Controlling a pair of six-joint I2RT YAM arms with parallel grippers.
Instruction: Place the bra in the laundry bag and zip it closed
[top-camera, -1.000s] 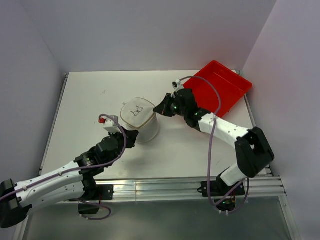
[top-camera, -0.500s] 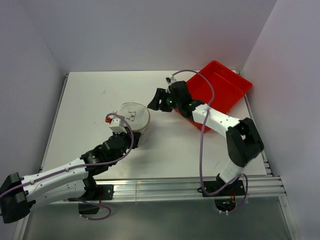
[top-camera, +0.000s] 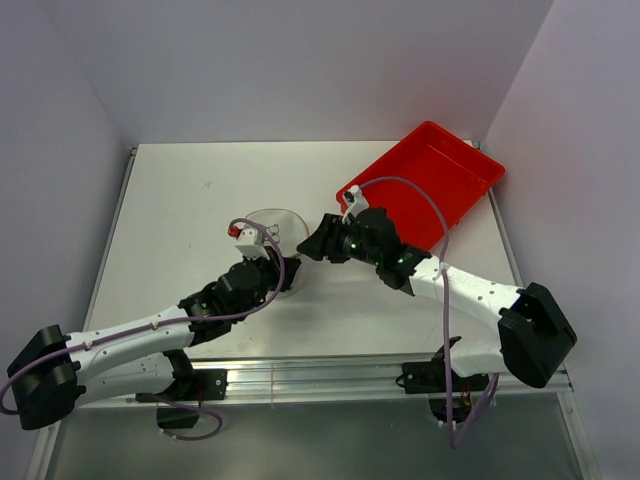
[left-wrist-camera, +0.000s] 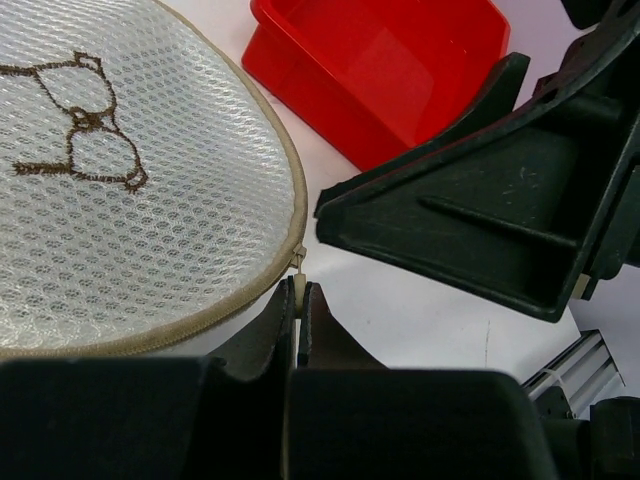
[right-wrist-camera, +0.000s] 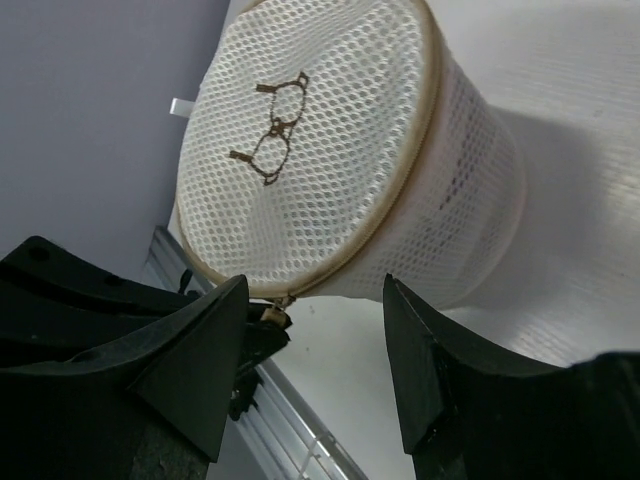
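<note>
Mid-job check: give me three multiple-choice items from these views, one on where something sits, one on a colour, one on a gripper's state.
1. The tray sits at the table's: A) near left corner B) far right corner C) centre.
2. The mark on the bag's lid is: A) blue B) green C) brown.
3. The right gripper has its jaws: A) open B) shut on the bag C) shut on the tray.

Answers:
1 B: the top view shows it in the far right corner.
2 C: the left wrist view shows brown stitching.
3 A: the right wrist view shows the jaws wide apart, gripping nothing.
</note>
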